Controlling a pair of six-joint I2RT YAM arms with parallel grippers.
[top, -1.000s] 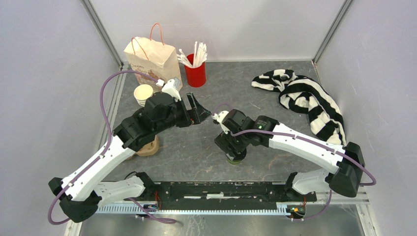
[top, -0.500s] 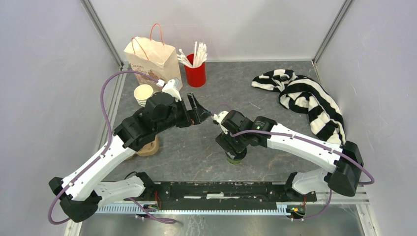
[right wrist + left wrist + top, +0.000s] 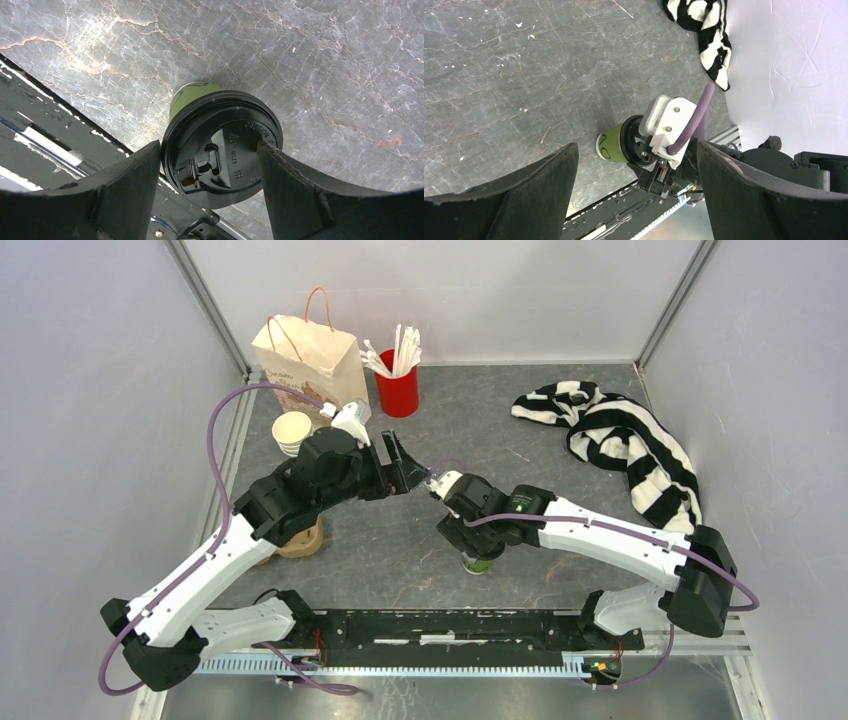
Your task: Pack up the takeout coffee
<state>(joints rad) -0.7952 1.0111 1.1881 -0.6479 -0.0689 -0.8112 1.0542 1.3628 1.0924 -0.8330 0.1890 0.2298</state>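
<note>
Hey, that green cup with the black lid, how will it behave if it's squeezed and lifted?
Being paper, the green cup likely dents under a hard squeeze. Its black lid looks glossy, so a grip may slip or pop it off. Upright and narrow-based, it could tip if nudged.

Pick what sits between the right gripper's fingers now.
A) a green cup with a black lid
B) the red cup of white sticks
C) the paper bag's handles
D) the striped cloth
A: the right wrist view shows the right gripper with one finger on each side of the black lid of a green cup.
</note>
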